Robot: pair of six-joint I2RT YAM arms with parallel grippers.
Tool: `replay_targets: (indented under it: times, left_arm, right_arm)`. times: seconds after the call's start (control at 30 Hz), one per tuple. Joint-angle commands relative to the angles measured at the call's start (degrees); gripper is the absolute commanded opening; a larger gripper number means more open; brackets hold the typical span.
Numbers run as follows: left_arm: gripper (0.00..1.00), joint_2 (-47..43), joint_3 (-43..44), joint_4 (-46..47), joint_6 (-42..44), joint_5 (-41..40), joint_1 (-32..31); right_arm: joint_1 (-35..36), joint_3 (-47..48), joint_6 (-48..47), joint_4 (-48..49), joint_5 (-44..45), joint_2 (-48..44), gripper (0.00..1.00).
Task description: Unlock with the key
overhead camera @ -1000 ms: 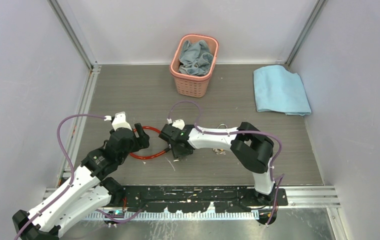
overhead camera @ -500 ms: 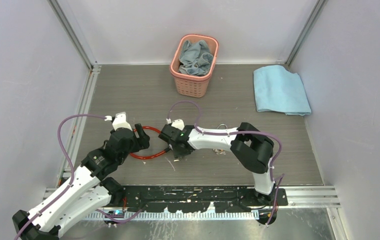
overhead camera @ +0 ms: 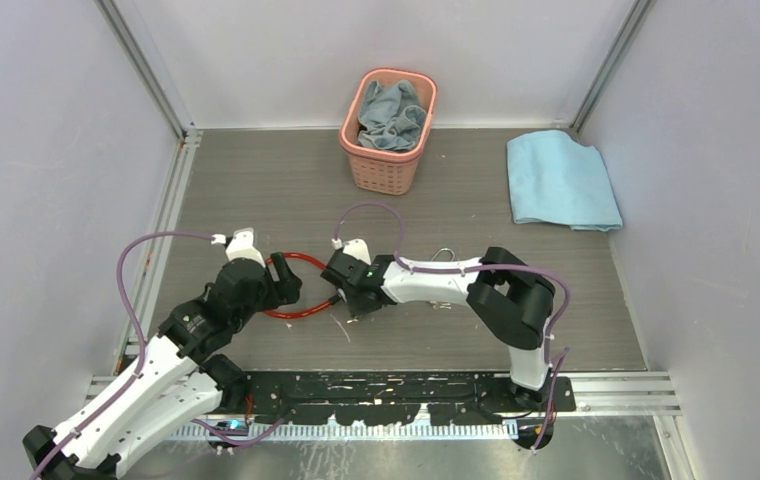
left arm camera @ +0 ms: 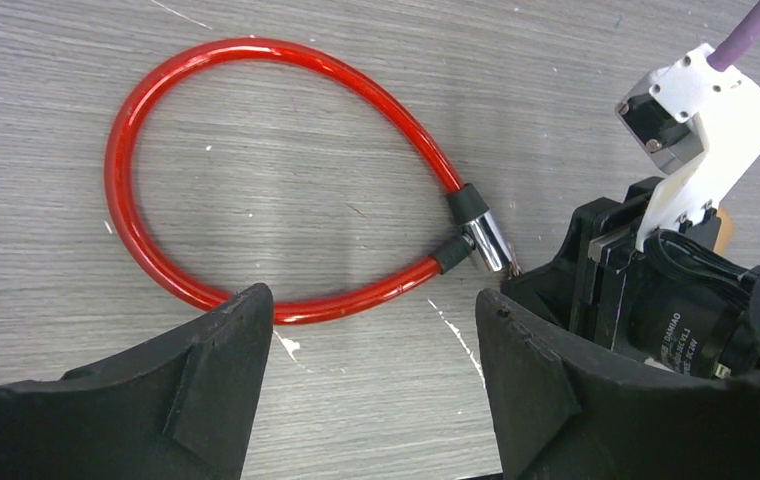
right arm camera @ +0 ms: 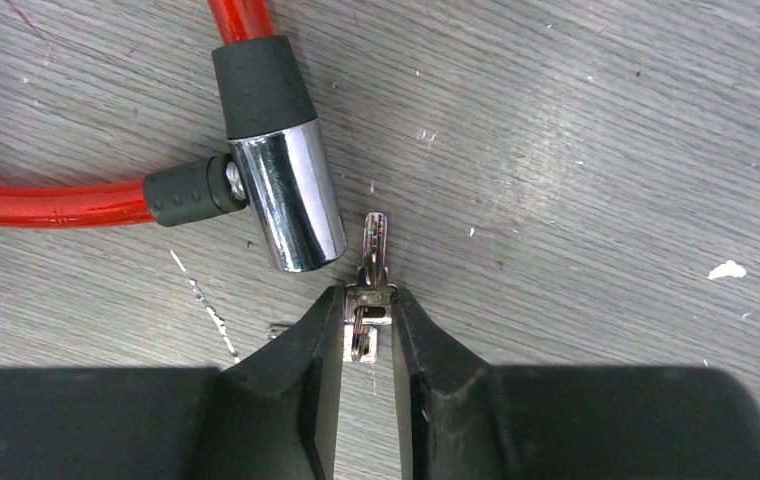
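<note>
Pinched together on the head of a small silver key (right arm camera: 375, 235), the jaws of the right gripper (right arm camera: 367, 300) hold it with the blade pointing straight out ahead of the fingers. A split ring (right arm camera: 360, 342) hangs from the key's head in the narrow slot between the two pads.

The key's tip lies just beside the chrome cylinder (right arm camera: 288, 205) of the red cable lock (right arm camera: 46, 203), a little to its right and roughly in line with it. It is not in the cylinder, and a thin strip of table (right arm camera: 596, 150) shows between the two. I cannot see the keyhole from either wrist view.

Over on the left, the left gripper (left arm camera: 374, 305) has its jaws wide apart and holds nothing. The lock lies flat as a closed loop (left arm camera: 116, 180) on the grey wood-grain table, and its near arc runs across the gap between the black fingers (left arm camera: 221, 375). The fingertip does not touch the cable.

From above, the lock (overhead camera: 291, 314) sits between the two wrists, with the left gripper (overhead camera: 281, 285) at its left side and the right gripper (overhead camera: 354, 303) at its right. Well apart at the back stands a pink basket (overhead camera: 384, 172) holding a grey cloth (overhead camera: 392, 112), and a blue cloth (overhead camera: 560, 180) lies at the far right.
</note>
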Motion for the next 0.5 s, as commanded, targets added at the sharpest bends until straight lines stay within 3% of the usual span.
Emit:
replay_targets:
  times: [0.0,0.47]
  left_arm:
    - [0.74,-0.82,1.81,-0.07,0.61,3.22,0.07]
    - [0.7,0.12,0.88,2.3,-0.76,13.63,0.06]
  right_arm:
    - [0.31,-3.03,-1.53,0.75,0.77,-2.21,0.18]
    - [0.34,-13.23,-2.35,5.88,1.69,-11.73,0.13]
